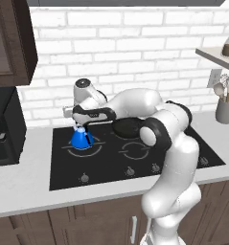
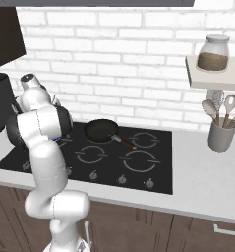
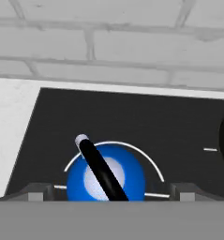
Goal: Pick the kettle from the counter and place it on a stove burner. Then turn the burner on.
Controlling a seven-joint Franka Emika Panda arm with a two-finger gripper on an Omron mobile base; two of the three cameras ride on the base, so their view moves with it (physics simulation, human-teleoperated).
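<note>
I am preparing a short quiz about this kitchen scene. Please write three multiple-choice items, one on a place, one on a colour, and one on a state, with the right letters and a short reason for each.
1. Where is the kettle?
A. on the grey-white counter
B. on a burner ring at the left of the black stove
C. on the wall shelf

2. What colour is the kettle's body?
A. red
B. bright blue
C. white

3. What is on the back burner beside the kettle?
A. a black frying pan
B. a glass jar
C. a cup of utensils

Answers:
1 B, the left base view shows it standing on the stove burner ring, under the end effector.
2 B, the hand view shows it blue, with a dark handle.
3 A, the frying pan rests there.
</note>
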